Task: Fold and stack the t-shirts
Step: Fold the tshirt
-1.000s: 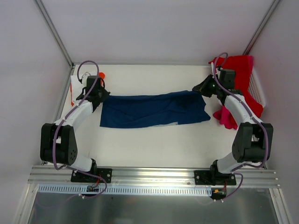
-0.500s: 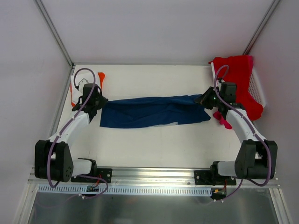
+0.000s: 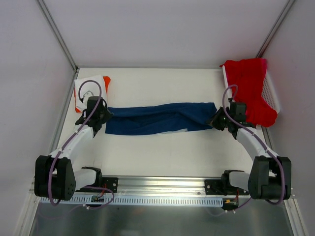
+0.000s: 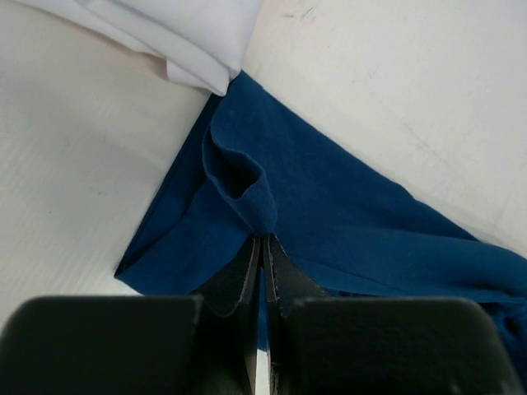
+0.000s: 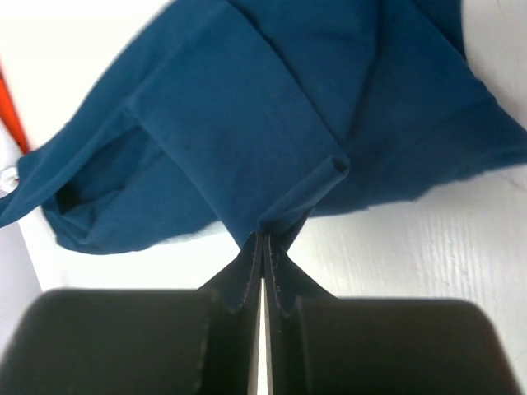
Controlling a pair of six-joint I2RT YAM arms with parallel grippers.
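Navy t-shirt [image 3: 160, 118]: soft matte knit, drawn into long rumpled band across white desk [image 3: 162, 157]. Left hand [image 4: 263, 244] clamped shut on puckered left corner. Right hand [image 5: 263, 239] pinching rolled hem at right end. Shirt spans between both hands.

The t-shirt [image 3: 157, 118] stretches left to right across the middle of the table [image 3: 157, 157], with the left gripper [image 3: 102, 114] pinching its left end and the right gripper [image 3: 217, 121] its right end. Behind the left gripper sits a folded stack [image 3: 91, 84]. At far right, a draped shirt [image 3: 248, 78] hangs over the basket [image 3: 272, 93].
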